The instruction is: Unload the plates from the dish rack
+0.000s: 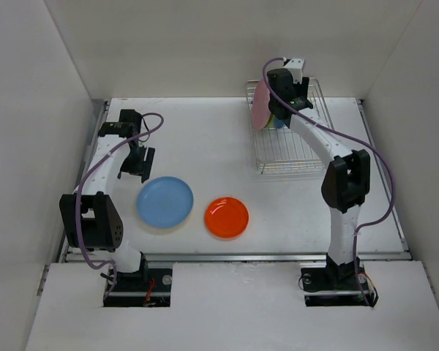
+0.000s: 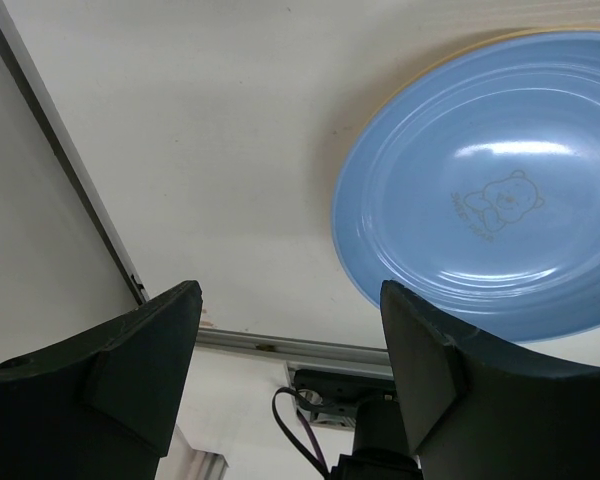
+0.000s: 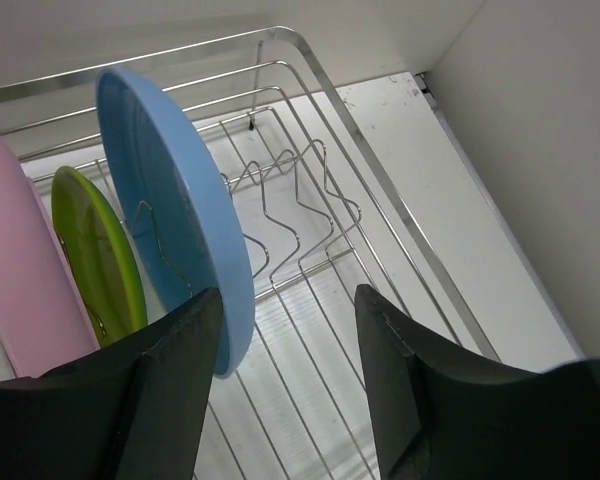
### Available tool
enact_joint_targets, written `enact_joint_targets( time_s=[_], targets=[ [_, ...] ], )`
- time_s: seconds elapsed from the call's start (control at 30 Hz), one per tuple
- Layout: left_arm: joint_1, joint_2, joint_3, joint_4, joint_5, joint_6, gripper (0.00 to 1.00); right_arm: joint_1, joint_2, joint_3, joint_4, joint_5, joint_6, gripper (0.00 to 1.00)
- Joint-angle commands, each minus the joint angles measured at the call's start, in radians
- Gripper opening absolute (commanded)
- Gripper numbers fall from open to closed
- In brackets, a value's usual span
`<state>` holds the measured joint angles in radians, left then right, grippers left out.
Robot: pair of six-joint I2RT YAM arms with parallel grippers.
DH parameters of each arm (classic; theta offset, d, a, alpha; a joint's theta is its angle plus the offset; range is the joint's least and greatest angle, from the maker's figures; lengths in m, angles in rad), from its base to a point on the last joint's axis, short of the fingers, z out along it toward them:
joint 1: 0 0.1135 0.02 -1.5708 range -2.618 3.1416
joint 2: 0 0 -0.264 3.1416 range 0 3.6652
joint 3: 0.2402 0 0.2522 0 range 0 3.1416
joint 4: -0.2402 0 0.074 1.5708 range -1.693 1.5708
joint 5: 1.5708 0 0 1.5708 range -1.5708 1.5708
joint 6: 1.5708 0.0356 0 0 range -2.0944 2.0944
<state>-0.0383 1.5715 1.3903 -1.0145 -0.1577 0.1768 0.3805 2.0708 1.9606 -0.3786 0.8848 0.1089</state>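
Observation:
The silver wire dish rack [image 1: 293, 157] stands at the back right. A pink plate [image 1: 261, 106], a lime green plate [image 3: 100, 250] and a blue plate [image 3: 175, 200] stand upright in its slots [image 3: 290, 215]. My right gripper [image 3: 288, 330] hangs open over the rack [image 3: 365, 160], and the blue plate's rim sits just inside its left finger [image 3: 170, 390], ungripped. On the table lie a larger blue plate [image 1: 165, 202] and a red-orange plate [image 1: 227, 217]. My left gripper [image 1: 137, 164] hovers open just behind that blue plate [image 2: 490, 190], with a pale yellow-orange edge [image 2: 450, 58] showing beneath it.
White walls close in the table on three sides. A metal rail [image 1: 234, 256] runs along the near edge in front of both arm bases. The right arm [image 1: 344, 183] reaches over the rack's far end.

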Motion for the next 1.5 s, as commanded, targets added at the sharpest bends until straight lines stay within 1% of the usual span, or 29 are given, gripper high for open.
enact_joint_targets(
  time_s=[0.0,0.03,0.13,0.3,0.33,0.37,0.47,0.6,0.8,0.93,1.0,1.07,1.13,1.23,1.27,1.3,1.33,1.4,1.47],
  targets=[
    [-0.002,-0.033,0.027,-0.027,0.006,0.0,0.69,-0.002,-0.025,0.026,0.038,-0.009,0.012,0.62],
    [-0.002,-0.033,0.027,-0.027,0.006,0.0,0.69,-0.002,-0.025,0.035,0.038,-0.018,0.023,0.6],
    [-0.002,-0.033,0.018,-0.018,0.006,0.0,0.69,-0.02,-0.006,0.063,0.038,-0.066,0.034,0.6],
    [-0.002,-0.033,0.018,-0.018,0.006,0.0,0.69,-0.057,0.09,0.184,-0.043,-0.131,0.066,0.6],
    [-0.002,-0.033,0.009,-0.018,0.006,0.0,0.69,-0.057,0.1,0.184,-0.043,-0.132,0.08,0.6],
    [-0.002,-0.033,0.009,-0.018,0.006,0.0,0.69,-0.067,0.113,0.184,-0.043,-0.132,0.089,0.56],
    [-0.002,-0.024,0.009,-0.018,0.006,0.0,0.69,-0.08,0.124,0.207,-0.052,-0.132,0.089,0.51],
    [-0.002,-0.024,0.009,-0.018,0.006,0.0,0.69,-0.08,0.133,0.207,-0.052,-0.159,0.089,0.45],
    [-0.002,-0.024,0.009,-0.018,0.006,0.0,0.69,-0.08,0.146,0.207,-0.075,-0.204,0.089,0.43],
    [-0.002,-0.024,0.009,-0.018,0.006,0.0,0.69,-0.08,0.08,0.146,-0.053,-0.118,0.116,0.43],
    [-0.002,-0.024,0.009,-0.018,0.006,0.0,0.69,-0.08,0.046,0.115,-0.04,-0.064,0.117,0.45],
    [-0.002,-0.024,0.018,-0.018,0.006,0.0,0.69,-0.08,-0.017,0.087,-0.003,-0.064,0.117,0.45],
    [-0.002,-0.024,0.027,-0.027,0.006,0.0,0.69,-0.08,-0.085,0.037,0.021,-0.108,0.117,0.46],
    [-0.002,-0.014,0.036,-0.027,0.015,0.0,0.69,-0.08,-0.139,-0.032,0.087,-0.265,0.091,0.55],
    [-0.002,-0.014,0.036,-0.027,0.015,0.0,0.69,-0.08,-0.14,-0.032,0.087,-0.305,0.091,0.57],
    [-0.002,-0.014,0.036,-0.027,0.015,0.0,0.69,-0.08,-0.14,-0.032,0.078,-0.344,0.081,0.63],
    [-0.002,-0.014,0.036,-0.027,0.015,0.0,0.69,-0.08,-0.124,-0.014,0.06,-0.401,0.072,0.66],
    [-0.002,-0.014,0.036,-0.027,0.015,0.0,0.69,-0.08,-0.063,0.053,-0.009,-0.415,0.072,0.71],
    [-0.002,-0.024,0.027,-0.027,0.015,0.0,0.69,-0.08,-0.023,0.104,-0.04,-0.415,0.072,0.74]
  ],
)
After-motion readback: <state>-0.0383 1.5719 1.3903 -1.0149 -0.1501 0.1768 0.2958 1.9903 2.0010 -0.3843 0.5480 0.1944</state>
